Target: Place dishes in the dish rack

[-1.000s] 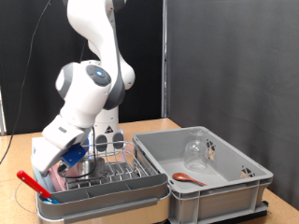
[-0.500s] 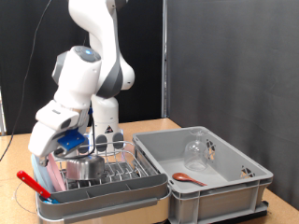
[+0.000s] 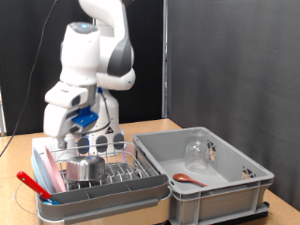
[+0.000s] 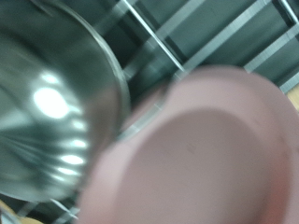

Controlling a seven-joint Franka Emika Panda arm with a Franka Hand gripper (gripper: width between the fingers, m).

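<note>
The steel bowl (image 3: 86, 169) sits in the dish rack (image 3: 112, 192), among the wire prongs at the exterior view's left. The pink plate (image 3: 41, 171) stands on edge at the rack's left end. My gripper (image 3: 67, 139) hangs a little above the bowl and plate, with nothing seen between its fingers. In the blurred wrist view the steel bowl (image 4: 51, 103) and the pink plate (image 4: 215, 149) lie side by side over the rack wires (image 4: 187, 37); no fingers show there. The clear glass (image 3: 195, 152) lies inside the grey crate (image 3: 234, 187) on the right.
A red-handled utensil (image 3: 33, 185) leans at the rack's front left corner. An orange spoon (image 3: 185, 177) lies on the crate floor near the glass. The crate stands right beside the rack on the wooden table (image 3: 150, 127). A dark curtain (image 3: 234, 66) backs the scene.
The arm has risen slightly, still low over the rack, and swung upright. The steel bowl stays behind in the rack.
</note>
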